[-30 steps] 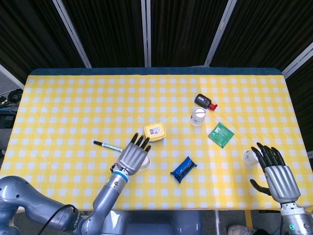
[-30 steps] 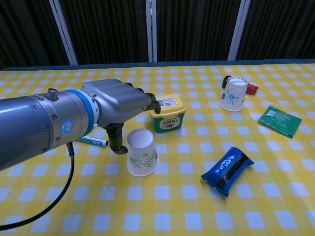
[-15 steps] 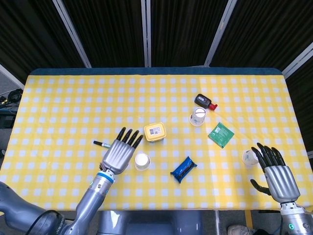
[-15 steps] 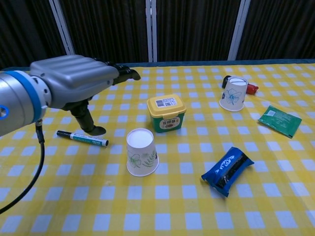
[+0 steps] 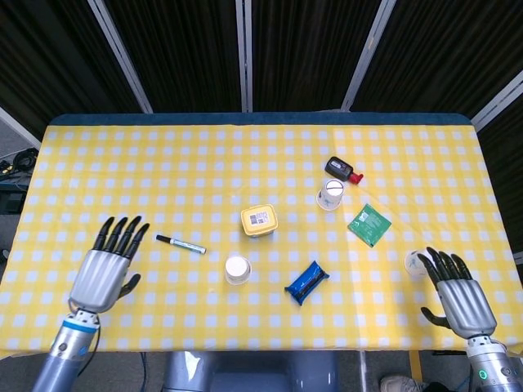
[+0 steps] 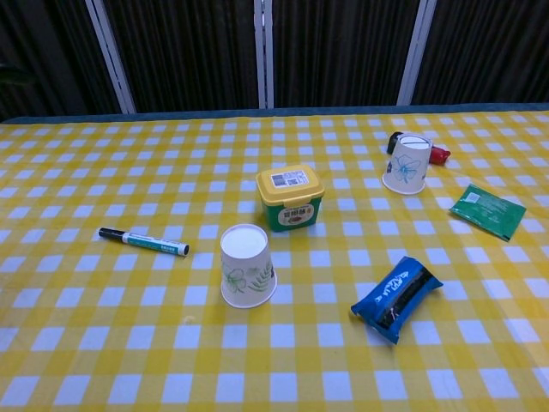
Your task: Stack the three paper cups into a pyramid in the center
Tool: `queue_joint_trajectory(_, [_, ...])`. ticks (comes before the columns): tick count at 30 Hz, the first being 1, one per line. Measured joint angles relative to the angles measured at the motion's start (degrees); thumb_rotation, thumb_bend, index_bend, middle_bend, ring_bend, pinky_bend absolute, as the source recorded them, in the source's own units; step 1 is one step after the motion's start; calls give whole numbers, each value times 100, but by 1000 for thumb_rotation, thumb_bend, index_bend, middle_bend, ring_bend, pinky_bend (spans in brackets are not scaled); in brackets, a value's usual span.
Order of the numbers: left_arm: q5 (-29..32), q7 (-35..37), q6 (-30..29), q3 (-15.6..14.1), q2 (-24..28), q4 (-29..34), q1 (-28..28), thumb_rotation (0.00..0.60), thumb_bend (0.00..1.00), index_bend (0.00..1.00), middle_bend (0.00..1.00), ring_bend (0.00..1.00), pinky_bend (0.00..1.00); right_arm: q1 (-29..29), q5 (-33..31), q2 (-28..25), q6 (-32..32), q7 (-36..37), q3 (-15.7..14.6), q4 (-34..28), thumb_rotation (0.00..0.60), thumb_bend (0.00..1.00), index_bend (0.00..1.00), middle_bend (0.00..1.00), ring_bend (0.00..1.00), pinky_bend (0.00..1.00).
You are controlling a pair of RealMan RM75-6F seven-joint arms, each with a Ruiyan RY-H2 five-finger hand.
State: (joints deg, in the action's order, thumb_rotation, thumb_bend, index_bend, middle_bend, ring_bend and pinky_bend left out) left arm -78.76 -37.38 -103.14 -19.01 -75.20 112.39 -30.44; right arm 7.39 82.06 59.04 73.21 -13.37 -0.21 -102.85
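Note:
One paper cup stands upside down near the table's middle, by itself. A second upside-down paper cup is further back on the right. A third paper cup peeks out at the right edge, just beyond the fingertips of my right hand, which is spread flat and holds nothing. My left hand lies far to the left near the front edge, fingers apart and empty. Neither hand appears in the chest view.
A yellow-lidded tub stands just behind the middle cup. A black marker lies to its left, a blue snack pack to its right. A green sachet and a black-red device are near the far cup.
My left hand has left its place beside the middle cup and pulled well away to the left, leaving the chest view. The cup stays upside down where it was. The right hand barely moved.

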Motion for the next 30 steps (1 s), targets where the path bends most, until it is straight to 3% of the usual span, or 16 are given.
queue_joint_trajectory(9, [-795, 564, -305, -138, 311, -580, 779, 600, 235, 0, 0, 0, 0, 354, -905, 112, -485, -415, 300, 98, 600, 124, 160, 0, 0, 0])
queue_joint_trajectory(17, [-1001, 702, -52, 199, 451, -621, 1055, 600, 236, 0, 0, 0, 0, 684, -1573, 409, -838, -480, 594, 667, 600, 187, 240, 0, 0, 0])
queue_joint_trajectory(30, [-1285, 753, 203, 506, 591, -574, 1375, 600, 235, 0, 0, 0, 0, 1095, -2346, 631, -1440, -667, 754, 1228, 600, 249, 288, 0, 0, 0])
